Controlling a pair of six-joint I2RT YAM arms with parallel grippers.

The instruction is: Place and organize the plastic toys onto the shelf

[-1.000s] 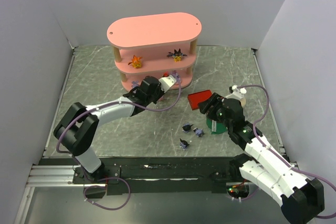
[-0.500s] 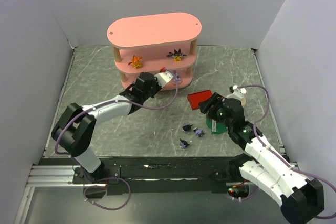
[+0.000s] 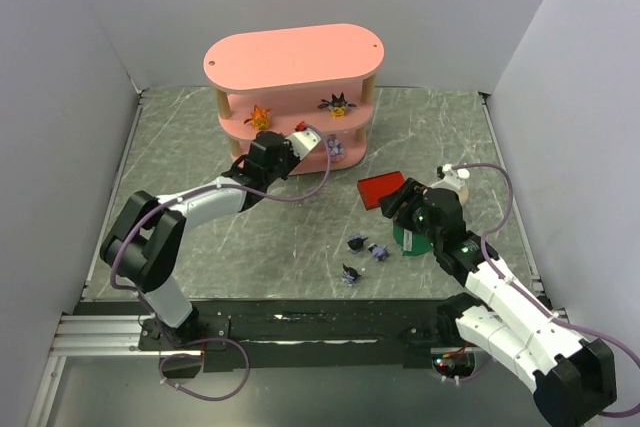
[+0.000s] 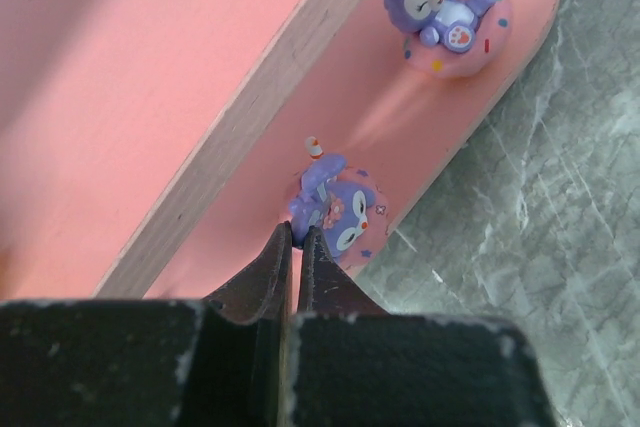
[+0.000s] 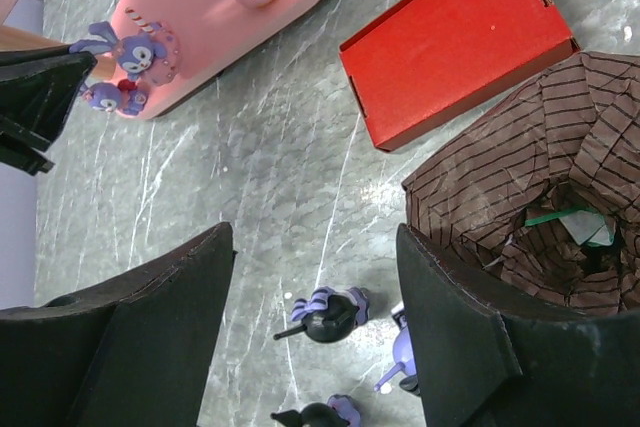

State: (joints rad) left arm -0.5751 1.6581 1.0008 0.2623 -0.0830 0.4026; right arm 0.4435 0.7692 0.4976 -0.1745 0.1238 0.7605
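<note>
The pink shelf (image 3: 292, 55) stands at the back. An orange toy (image 3: 259, 117) and a spiky black toy (image 3: 337, 104) sit on its middle board. My left gripper (image 4: 296, 232) is at the bottom board (image 4: 250, 127), jaws nearly closed, pinching the edge of a lilac-pink toy (image 4: 338, 211) that rests there. A second lilac toy (image 4: 445, 7) sits further along, and a third (image 5: 115, 97) shows in the right wrist view. My right gripper (image 5: 315, 247) is open over three dark pointed-ear toys (image 5: 325, 317) (image 3: 378, 251) (image 3: 349, 273) on the table.
A flat red box (image 3: 383, 190) lies right of the shelf. A green cylinder with a brown top (image 5: 540, 187) stands right beside my right gripper's finger. Grey walls close in the left, back and right sides.
My left gripper has moved left and further in along the shelf's bottom board, keeping the lilac toy. The right arm and the dark toys have not moved.
</note>
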